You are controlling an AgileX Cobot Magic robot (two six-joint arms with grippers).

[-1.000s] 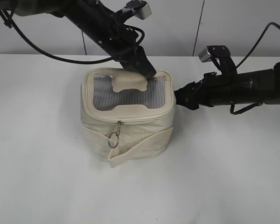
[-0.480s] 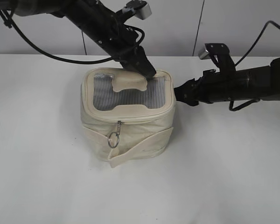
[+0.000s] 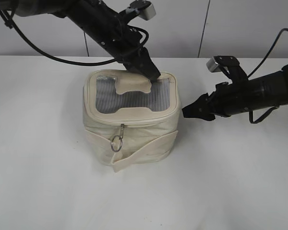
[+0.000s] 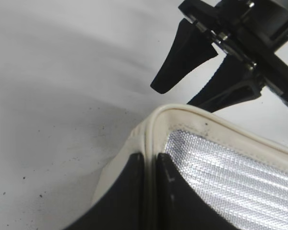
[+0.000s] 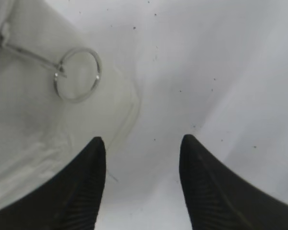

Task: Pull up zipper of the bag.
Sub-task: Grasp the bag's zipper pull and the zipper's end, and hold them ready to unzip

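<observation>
Pinching the bag rim, left fingers.

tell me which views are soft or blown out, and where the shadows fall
Exterior view: even, flat light, the bag sharp, only a faint shadow at its base. Left wrist view: the left gripper fingertips are blurred, the mesh window glares bright. Right wrist view: soft overall, the ring pull hazy, the table washed out.

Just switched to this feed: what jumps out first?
The cream bag at the table's centre, a silver ring pull hanging down its front. The left gripper is shut on the lid's far right corner. The right gripper hangs open just off the bag's right side, touching nothing.
</observation>
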